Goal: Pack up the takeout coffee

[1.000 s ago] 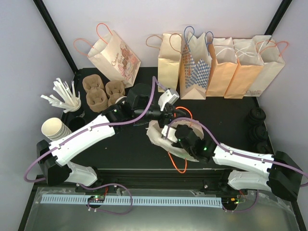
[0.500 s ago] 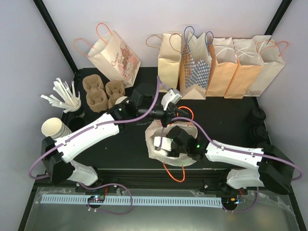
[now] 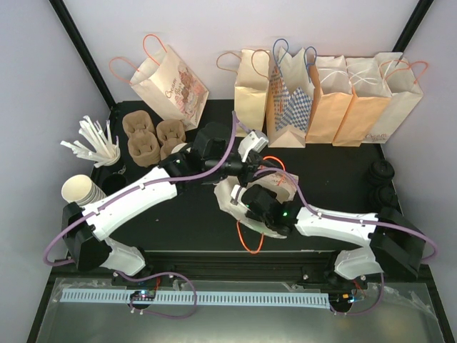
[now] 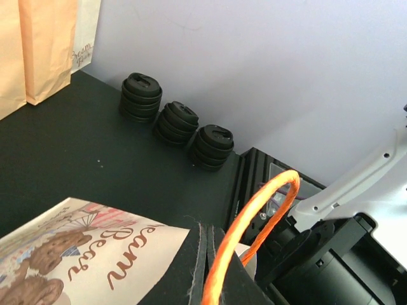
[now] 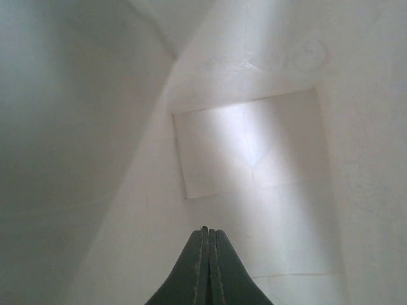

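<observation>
Right fingers (image 5: pixel 191 279) (pressed together) inside roomy bag (image 5: pixel 254 159)

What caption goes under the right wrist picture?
The right arm's shut fingers reach inside a white paper bag, toward its bare folded bottom.

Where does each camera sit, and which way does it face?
Top external: above and behind the bases, looking down on the black table and paper bags; both white arms show.
Left wrist: on the left arm, facing right toward three stacks of black plastic lids; its shut left claw shows beside an orange cord handle.
Right wrist: inside the cream printed paper bag, facing its white bottom; the shut right claw shows.
Shared: top external and left wrist both show that bag and the lids.
</observation>
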Available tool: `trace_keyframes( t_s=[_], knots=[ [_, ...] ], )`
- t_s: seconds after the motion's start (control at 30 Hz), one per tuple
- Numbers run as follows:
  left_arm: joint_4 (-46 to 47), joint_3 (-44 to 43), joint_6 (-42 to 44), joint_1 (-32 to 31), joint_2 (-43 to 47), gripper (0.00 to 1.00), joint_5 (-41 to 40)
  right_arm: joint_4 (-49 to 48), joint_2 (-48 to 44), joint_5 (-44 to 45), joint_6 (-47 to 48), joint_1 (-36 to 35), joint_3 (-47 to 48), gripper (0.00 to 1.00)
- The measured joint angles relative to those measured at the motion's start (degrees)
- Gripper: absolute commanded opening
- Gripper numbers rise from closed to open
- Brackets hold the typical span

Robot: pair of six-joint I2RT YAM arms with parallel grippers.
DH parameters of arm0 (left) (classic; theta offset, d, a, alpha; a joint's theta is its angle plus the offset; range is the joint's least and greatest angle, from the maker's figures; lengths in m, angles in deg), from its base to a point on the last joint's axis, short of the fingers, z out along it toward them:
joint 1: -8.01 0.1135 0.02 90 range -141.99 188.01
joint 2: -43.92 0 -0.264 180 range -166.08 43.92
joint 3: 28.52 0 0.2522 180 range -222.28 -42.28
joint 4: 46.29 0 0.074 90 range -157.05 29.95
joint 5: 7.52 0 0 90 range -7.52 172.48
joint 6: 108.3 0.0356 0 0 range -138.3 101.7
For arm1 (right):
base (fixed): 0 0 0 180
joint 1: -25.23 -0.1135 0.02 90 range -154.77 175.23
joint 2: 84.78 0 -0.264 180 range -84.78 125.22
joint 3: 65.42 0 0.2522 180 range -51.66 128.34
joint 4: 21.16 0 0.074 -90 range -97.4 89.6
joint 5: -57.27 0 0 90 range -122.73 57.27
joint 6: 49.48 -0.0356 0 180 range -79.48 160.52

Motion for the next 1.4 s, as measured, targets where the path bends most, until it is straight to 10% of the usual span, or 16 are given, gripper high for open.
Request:
trace_keyframes(
  t_s=[0.63,1.4],
  knots=[
    [-3.1,-3.1,0.4,0.7,-1.1,0.02,-0.9,-0.4,8.8,19.0,2.4,-0.9,3.6,0.01],
    [-0.6,-3.8,-1.1,-0.2,-1.1,0.02,-1.5,4.4,2.3,18.2,-8.2,5.2,4.0,0.01]
  ],
)
